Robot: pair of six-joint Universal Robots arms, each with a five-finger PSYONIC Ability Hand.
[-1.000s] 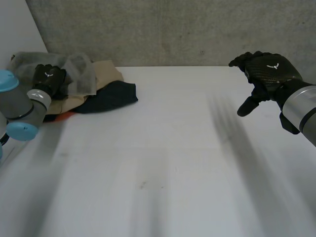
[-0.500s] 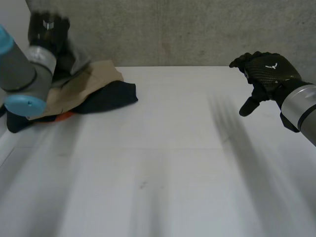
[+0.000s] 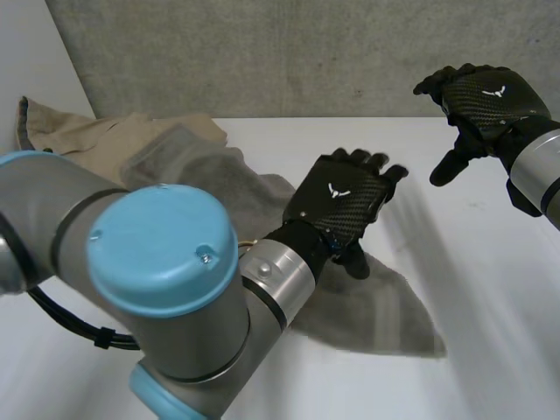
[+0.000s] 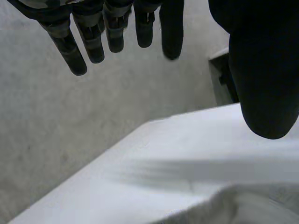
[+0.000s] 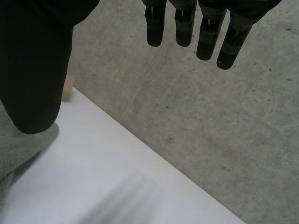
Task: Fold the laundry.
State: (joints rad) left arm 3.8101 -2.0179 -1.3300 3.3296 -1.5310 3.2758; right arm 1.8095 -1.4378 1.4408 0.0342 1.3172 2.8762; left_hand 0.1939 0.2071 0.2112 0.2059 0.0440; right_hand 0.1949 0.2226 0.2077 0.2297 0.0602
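Grey cloth [image 3: 372, 308] lies rumpled at the centre of the tabletop [image 3: 490, 289], running back to beige laundry [image 3: 79, 144] at ten o'clock. It likely needs spreading flat, a corner pinched in each hand, before folding. The left hand [image 3: 343, 208] hovers over it, fingers straight, holding nothing. The right hand [image 3: 484, 98], at two o'clock, is raised, relaxed and empty.

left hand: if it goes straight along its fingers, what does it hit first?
Probably nothing in view: the left hand points over the white table and the grey concrete floor beyond, with nothing ahead in its wrist view. Depth is unclear.
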